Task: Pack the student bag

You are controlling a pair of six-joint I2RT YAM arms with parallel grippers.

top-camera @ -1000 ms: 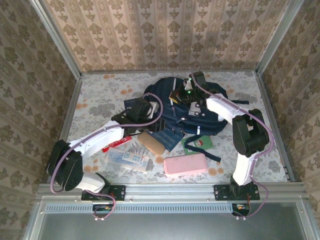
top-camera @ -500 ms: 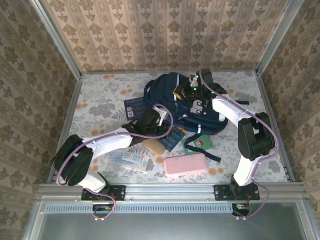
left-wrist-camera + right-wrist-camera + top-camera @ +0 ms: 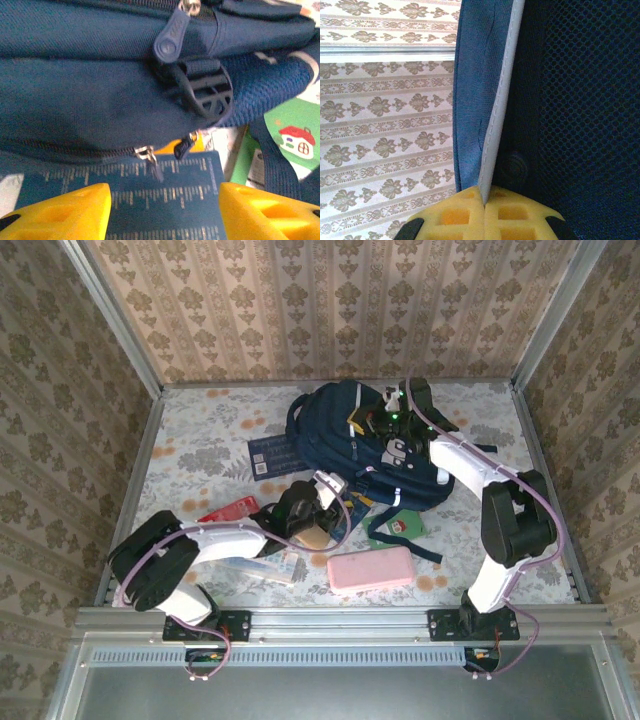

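The student bag (image 3: pixel 340 435), a navy-blue backpack, lies at the back middle of the table. My right gripper (image 3: pixel 384 428) is on top of it. In the right wrist view its yellow fingers (image 3: pixel 465 217) are shut on a grey-white strip (image 3: pixel 501 120) at the bag's edge. My left gripper (image 3: pixel 330 502) is at the bag's near side, open. Its yellow fingertips (image 3: pixel 60 210) stand wide apart over a blue booklet with ruler-like marks (image 3: pixel 160 210), with nothing between them. Just ahead of it are the bag's side (image 3: pixel 75 100), a zipper slider (image 3: pixel 146 154) and a black buckle (image 3: pixel 207 95).
A pink case (image 3: pixel 370 568) lies near the front edge. A green card with a house (image 3: pixel 400 525) sits by the bag's strap. A red packet (image 3: pixel 230 509), a tan block (image 3: pixel 312 538), a clear packet (image 3: pixel 255 565) and a second blue booklet (image 3: pixel 268 454) lie on the left.
My left arm swung right and toward me, down to the bag's front side, and its jaws opened wider. My right gripper, still shut on the bag, pulled it up and toward the back.
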